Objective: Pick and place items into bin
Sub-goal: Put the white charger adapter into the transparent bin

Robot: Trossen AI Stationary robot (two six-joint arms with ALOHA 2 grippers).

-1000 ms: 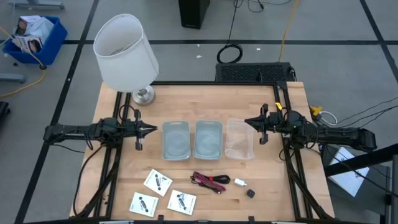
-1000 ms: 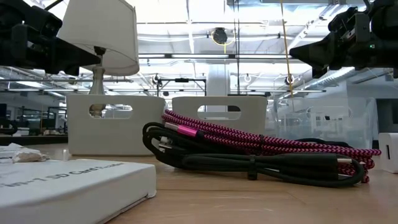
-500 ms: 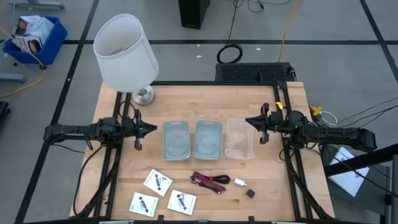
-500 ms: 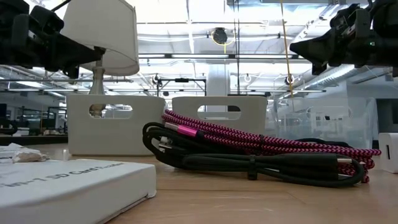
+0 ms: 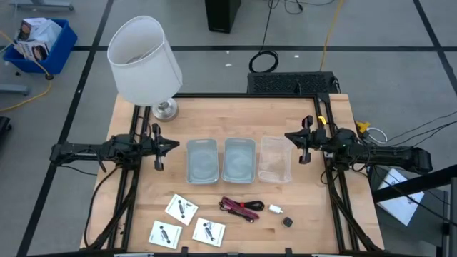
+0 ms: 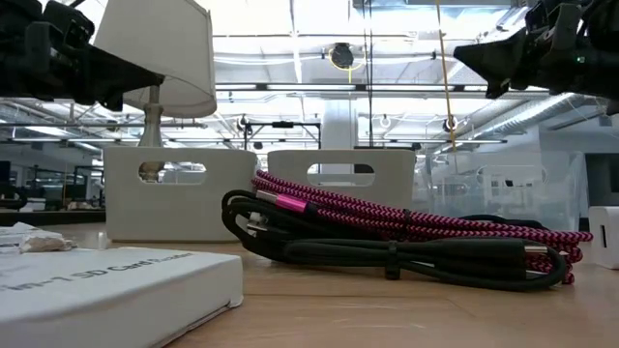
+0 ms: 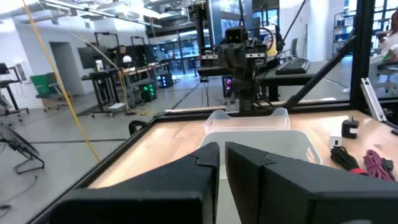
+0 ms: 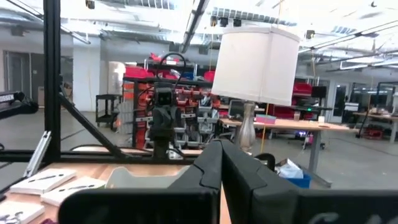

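Wooden desk (image 5: 314, 214) carrying three bins in row mid-desk: two frosted, one clear bin (image 5: 275, 158) rightmost. Lying near front edge: three white cards (image 5: 181, 208), red-and-black cable (image 5: 241, 208), white block (image 5: 275, 210), black cube (image 5: 288, 222). Left gripper (image 5: 173, 147) hovering beside leftmost bin, jaws nearly touching, holding nothing. Right gripper (image 5: 290, 136) hovering beside clear bin, jaws pressed together, holding nothing.

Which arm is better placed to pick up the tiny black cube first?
Probably the right. The tiny black cube lies at the table's front on the right side, nearer the right pincer than the left pincer. Both pincers are shut and hold nothing.
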